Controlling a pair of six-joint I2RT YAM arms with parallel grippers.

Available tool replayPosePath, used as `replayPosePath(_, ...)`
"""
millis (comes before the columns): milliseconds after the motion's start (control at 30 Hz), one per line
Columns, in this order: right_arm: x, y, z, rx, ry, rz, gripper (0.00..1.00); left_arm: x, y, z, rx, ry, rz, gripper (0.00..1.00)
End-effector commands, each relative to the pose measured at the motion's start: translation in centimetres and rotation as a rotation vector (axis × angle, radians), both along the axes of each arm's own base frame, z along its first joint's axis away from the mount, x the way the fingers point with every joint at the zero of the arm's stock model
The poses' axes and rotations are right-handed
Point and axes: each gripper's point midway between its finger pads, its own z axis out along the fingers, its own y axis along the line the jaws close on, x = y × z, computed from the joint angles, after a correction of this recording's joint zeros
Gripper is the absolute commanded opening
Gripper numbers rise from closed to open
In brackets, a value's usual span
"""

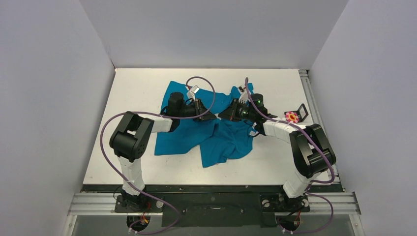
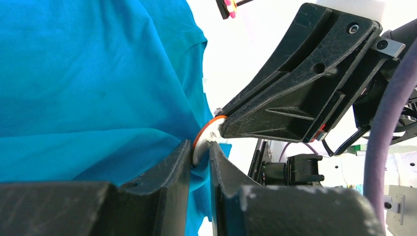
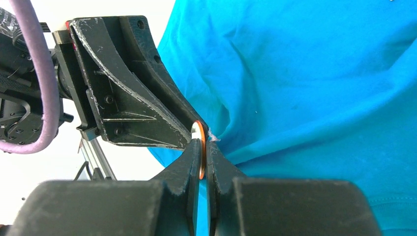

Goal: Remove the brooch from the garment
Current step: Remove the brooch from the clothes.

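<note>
Top view: teal garment [image 1: 179, 140] crumpled mid-table [image 1: 133, 93], arms reaching in from both sides. L pincer [image 1: 207, 115] and R pincer [image 1: 223, 114] meeting tip to tip over the garment's middle. Pink flower ornament [image 1: 292, 117] off the fabric, on the table to the R, just beside a small black frame [image 1: 302, 112].

L wrist view: narrow gap btw own fingers, w/ a thin orange-rimmed white disc [image 2: 204, 138] wedged in it at the garment's edge, apparently gripped. R pincer's tip touching the same disc from the far side.

R wrist view: own fingers clamped flat on the disc, cloth bunched right beside it. L pincer's tip meeting the disc from the opposite side.

Judgement: disc prob. the brooch itself; can't tell for sure. To do this step well: hold one side firm, draw the other straight apart, slowly, w/o twisting. Keep cloth out of the pinch to avoid a snag or tear. Check for grip on the rim, not on fabric.
</note>
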Motion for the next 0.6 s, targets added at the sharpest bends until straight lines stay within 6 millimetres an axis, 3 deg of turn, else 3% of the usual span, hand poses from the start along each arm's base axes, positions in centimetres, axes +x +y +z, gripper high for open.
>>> replayPosePath(0,0.0,0.8,4.6,0.072,-0.134,0.030,0.00,0.6,-0.5,0.8,-0.017,-0.036,-0.006,0.13)
replayPosePath(67,0.1,0.6,4.4,0.063,-0.135,0.024,0.00,0.4,-0.5,1.2,-0.043,-0.036,-0.012,0.18)
replayPosePath(167,0.4,-0.1,3.7,0.013,-0.137,0.015,0.00,0.6,0.0,2.3,-0.096,-0.062,-0.004,0.49)
replayPosePath(300,0.8,-1.0,2.6,-0.070,-0.161,0.019,0.00,1.0,1.1,3.2,-0.130,-0.077,0.009,0.64)
replayPosePath(567,1.0,-2.7,-0.1,-0.329,-0.261,0.069,0.00,1.3,3.0,2.9,-0.099,-0.088,0.047,0.75)
